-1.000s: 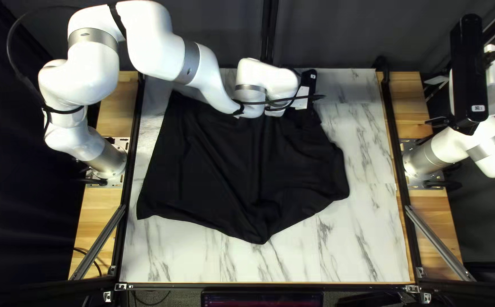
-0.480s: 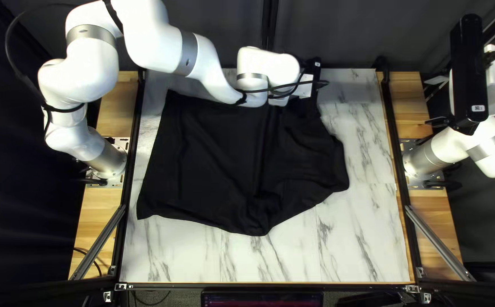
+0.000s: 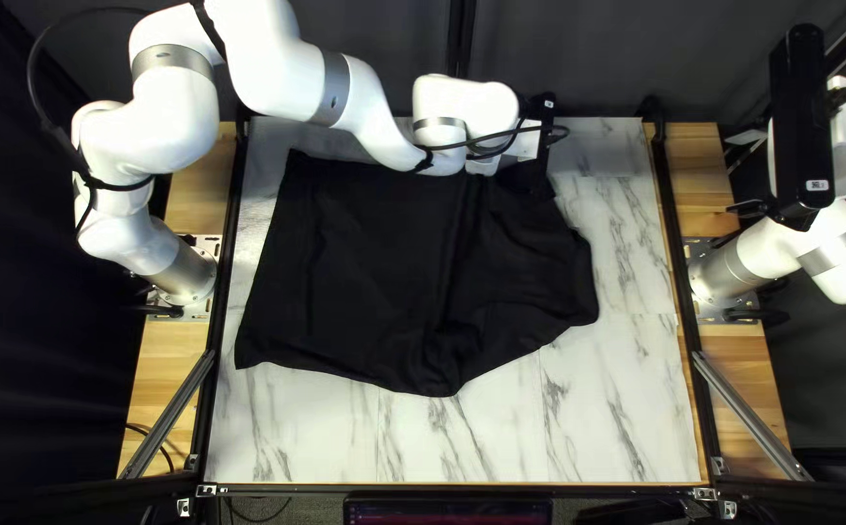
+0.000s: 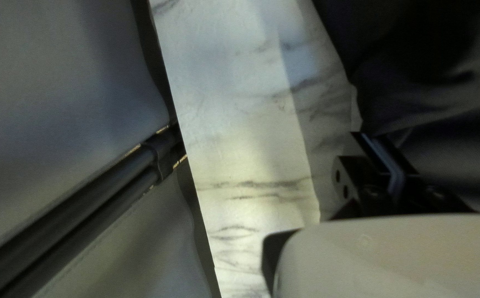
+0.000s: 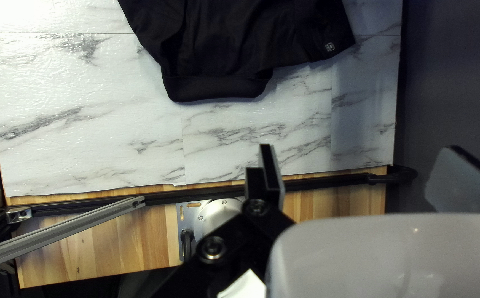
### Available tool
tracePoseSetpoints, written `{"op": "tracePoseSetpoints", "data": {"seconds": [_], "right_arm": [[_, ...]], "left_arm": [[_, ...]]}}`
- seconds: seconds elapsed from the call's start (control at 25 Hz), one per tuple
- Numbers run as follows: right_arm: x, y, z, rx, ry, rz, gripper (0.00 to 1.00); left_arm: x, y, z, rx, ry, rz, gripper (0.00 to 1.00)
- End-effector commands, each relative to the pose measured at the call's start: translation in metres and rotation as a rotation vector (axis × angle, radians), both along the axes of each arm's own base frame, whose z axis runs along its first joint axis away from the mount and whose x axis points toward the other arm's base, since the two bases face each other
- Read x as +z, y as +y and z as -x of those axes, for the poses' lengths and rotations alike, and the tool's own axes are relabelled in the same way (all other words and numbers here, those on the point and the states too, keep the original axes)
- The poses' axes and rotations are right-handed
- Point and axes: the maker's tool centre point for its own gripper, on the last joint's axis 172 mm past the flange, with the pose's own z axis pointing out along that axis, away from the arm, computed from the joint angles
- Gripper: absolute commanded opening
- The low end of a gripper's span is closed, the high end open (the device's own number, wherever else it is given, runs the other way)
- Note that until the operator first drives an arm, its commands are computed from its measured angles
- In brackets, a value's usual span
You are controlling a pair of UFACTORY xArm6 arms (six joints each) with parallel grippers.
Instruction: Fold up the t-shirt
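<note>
The black t-shirt (image 3: 374, 272) lies spread and rumpled on the table, its near edge coming to a blunt point. At its far right corner is my left gripper (image 3: 537, 163), fingertips hidden from above. In the left wrist view the closed fingers of my left gripper (image 4: 386, 160) pinch the t-shirt (image 4: 433, 99), whose dark folds spread beside them. Well off the cloth, my right gripper (image 3: 753, 207) is raised at the right of the top left view. In the right wrist view my right gripper (image 5: 364, 157) has widely parted fingers and nothing between; the t-shirt (image 5: 229, 49) lies ahead.
Bare marbled table (image 3: 627, 408) shows along the near side and right of the cloth. My left arm (image 3: 316, 87) reaches across the far side. Dark rails (image 3: 680, 292) border the table, with a dark curtain (image 3: 598, 58) behind it.
My left gripper has moved toward the table's far edge and slightly rightward, drawing the cloth along. The t-shirt's near point has slid away from the near edge. My right arm has stayed still.
</note>
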Motion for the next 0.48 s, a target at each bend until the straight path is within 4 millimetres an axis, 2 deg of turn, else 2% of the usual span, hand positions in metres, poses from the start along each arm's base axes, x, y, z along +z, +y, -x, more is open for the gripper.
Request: {"op": "tracePoseSetpoints", "data": {"seconds": [0.04, 0.16, 0.28, 0.36, 0.4, 0.44, 0.48], "right_arm": [[0.000, 0.000, 0.000, 0.000, 0.000, 0.000, 1.00], [0.000, 0.000, 0.000, 0.000, 0.000, 0.000, 1.00], [0.000, 0.000, 0.000, 0.000, 0.000, 0.000, 1.00], [0.000, 0.000, 0.000, 0.000, 0.000, 0.000, 1.00], [0.000, 0.000, 0.000, 0.000, 0.000, 0.000, 1.00], [0.000, 0.000, 0.000, 0.000, 0.000, 0.000, 1.00], [0.000, 0.000, 0.000, 0.000, 0.000, 0.000, 1.00]], "left_arm": [[0.024, -0.011, 0.030, 0.011, -0.022, 0.008, 1.00], [0.047, -0.013, 0.063, 0.026, -0.025, 0.027, 1.00], [0.095, -0.018, 0.109, 0.047, -0.028, 0.057, 1.00], [0.117, -0.022, 0.129, 0.056, -0.031, 0.070, 1.00], [0.140, -0.028, 0.150, 0.066, -0.030, 0.085, 1.00], [0.150, -0.031, 0.159, 0.071, -0.028, 0.094, 1.00], [0.170, -0.037, 0.179, 0.080, -0.027, 0.112, 1.00]]}}
